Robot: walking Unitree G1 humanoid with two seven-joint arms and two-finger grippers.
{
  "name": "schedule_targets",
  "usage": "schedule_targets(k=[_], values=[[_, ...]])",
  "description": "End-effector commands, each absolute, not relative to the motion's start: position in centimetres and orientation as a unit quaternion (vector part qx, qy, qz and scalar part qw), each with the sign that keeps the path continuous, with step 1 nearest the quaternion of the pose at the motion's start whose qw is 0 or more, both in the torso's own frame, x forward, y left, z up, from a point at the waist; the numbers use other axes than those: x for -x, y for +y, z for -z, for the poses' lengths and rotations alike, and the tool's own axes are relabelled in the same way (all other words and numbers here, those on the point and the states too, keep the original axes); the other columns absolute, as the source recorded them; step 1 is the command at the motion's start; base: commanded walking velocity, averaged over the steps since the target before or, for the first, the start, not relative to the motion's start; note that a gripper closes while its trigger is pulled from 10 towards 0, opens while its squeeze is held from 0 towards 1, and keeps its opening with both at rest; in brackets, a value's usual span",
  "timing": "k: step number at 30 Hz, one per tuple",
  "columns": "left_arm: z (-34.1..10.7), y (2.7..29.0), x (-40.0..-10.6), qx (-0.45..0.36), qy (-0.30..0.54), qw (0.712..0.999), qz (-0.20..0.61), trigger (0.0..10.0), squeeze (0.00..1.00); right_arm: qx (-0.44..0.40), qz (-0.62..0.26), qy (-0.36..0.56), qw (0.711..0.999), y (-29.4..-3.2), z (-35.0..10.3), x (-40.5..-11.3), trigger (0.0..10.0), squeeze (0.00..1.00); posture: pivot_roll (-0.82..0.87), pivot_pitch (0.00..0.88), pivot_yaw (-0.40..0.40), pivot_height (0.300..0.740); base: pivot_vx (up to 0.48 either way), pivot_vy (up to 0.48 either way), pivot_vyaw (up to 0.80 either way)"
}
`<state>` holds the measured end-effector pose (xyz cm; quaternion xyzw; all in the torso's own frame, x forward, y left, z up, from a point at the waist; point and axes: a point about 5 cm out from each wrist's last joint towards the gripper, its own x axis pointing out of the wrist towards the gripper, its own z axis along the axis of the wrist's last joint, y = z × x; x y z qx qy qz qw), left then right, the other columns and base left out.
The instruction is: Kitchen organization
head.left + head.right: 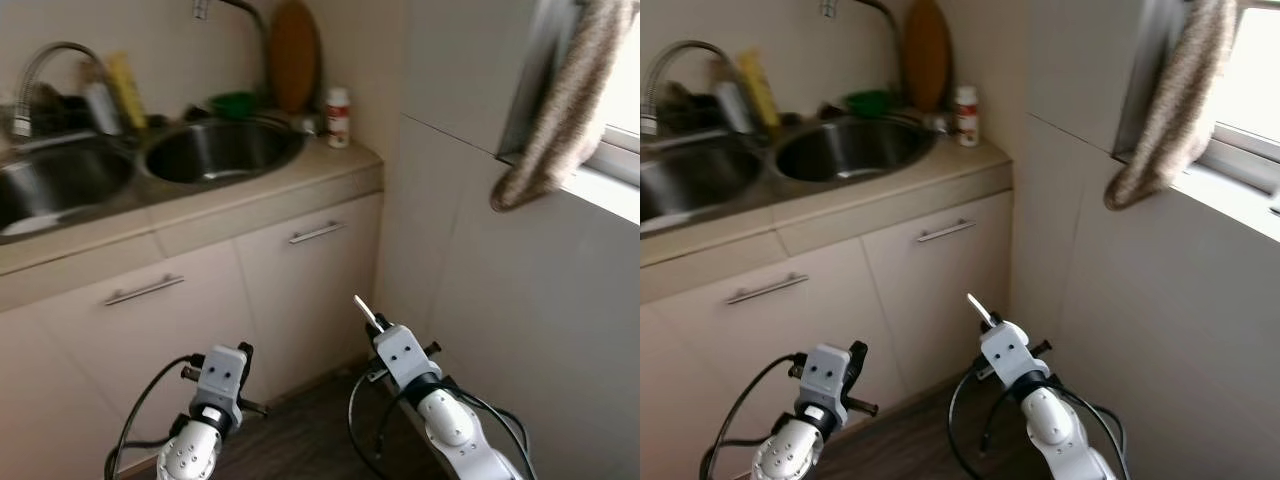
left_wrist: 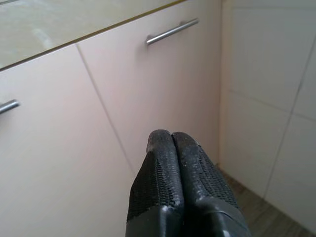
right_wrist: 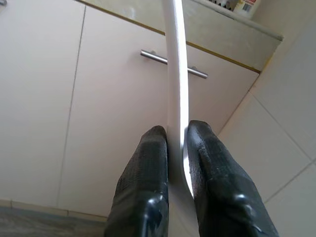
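Observation:
My right gripper (image 3: 176, 136) is shut on a thin white utensil (image 3: 177, 64), which sticks up past the fingertips toward the cabinet front. In the left eye view the same white utensil (image 1: 366, 311) shows above the right wrist, low by the tiled wall. The left gripper (image 2: 171, 138) is shut with nothing in it and points at the cabinet doors (image 1: 300, 290). Above them a steel double sink (image 1: 215, 150) sits in the beige counter (image 1: 335, 165).
On the counter's far corner stand a white bottle with a red label (image 1: 339, 117), a wooden board (image 1: 293, 55), a green bowl (image 1: 235, 103) and a yellow bottle (image 1: 127, 90). A towel (image 1: 560, 110) hangs by the window on the right. Bar handles (image 1: 317, 232) cross the doors.

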<state>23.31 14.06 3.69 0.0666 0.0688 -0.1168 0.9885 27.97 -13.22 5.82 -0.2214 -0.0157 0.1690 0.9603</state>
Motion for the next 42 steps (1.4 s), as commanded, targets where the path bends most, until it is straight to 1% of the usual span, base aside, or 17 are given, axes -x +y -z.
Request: schedule_targets(k=[1, 3, 6, 24, 29, 32, 35, 42], values=[[-4.0, 14.6, -23.5, -0.072, 0.061, 0.989, 0.11, 10.0, 0.0, 0.209, -0.165, -0.017, 0.964, -13.0, -6.0, -28.1, 0.0, 0.0, -0.09, 0.0, 0.028, 0.74, 0.0, 0.0, 0.0], [-4.1, 14.7, -23.5, -0.07, 0.059, 0.99, 0.11, 10.0, 0.0, 0.215, -0.171, -0.021, 0.961, -12.9, -6.0, -28.0, 0.0, 0.0, -0.08, 0.0, 0.027, 0.74, 0.0, 0.0, 0.0], [-4.1, 14.6, -23.5, -0.069, 0.058, 0.99, 0.109, 10.0, 0.0, 0.226, -0.18, -0.028, 0.957, -12.7, -6.0, -27.9, 0.0, 0.0, -0.08, 0.0, 0.025, 0.74, 0.0, 0.0, 0.8], [-4.3, 14.6, -23.6, -0.065, 0.046, 0.991, 0.105, 10.0, 0.0, 0.223, -0.177, -0.037, 0.958, -12.8, -6.2, -27.9, 0.0, 0.0, -0.08, 0.0, 0.021, 0.74, 0.0, 0.0, 0.8], [-4.4, 14.6, -23.6, -0.066, 0.042, 0.992, 0.104, 10.0, 0.0, 0.215, -0.156, -0.046, 0.963, -13.2, -6.6, -28.1, 0.0, 0.0, -0.08, 0.0, 0.022, 0.74, 0.0, 0.0, 0.8], [-4.8, 14.8, -23.6, -0.07, 0.032, 0.992, 0.1, 10.0, 0.0, 0.195, -0.127, -0.064, 0.97, -13.9, -7.6, -28.5, 0.0, 0.0, -0.08, 0.0, 0.023, 0.74, 0.0, 0.0, 0.0], [-4.8, 14.9, -23.6, -0.071, 0.028, 0.992, 0.098, 10.0, 0.0, 0.193, -0.122, -0.069, 0.971, -14.1, -7.9, -28.7, 0.0, 0.0, -0.08, 0.0, 0.023, 0.74, 0.0, 0.0, 0.0], [-5.7, 15.2, -23.8, -0.082, 0.001, 0.993, 0.088, 10.0, 0.0, 0.187, -0.125, -0.101, 0.969, -13.3, -9.2, -29.1, 0.0, 0.0, -0.08, 0.0, 0.025, 0.74, 0.0, 0.0, 0.0]])
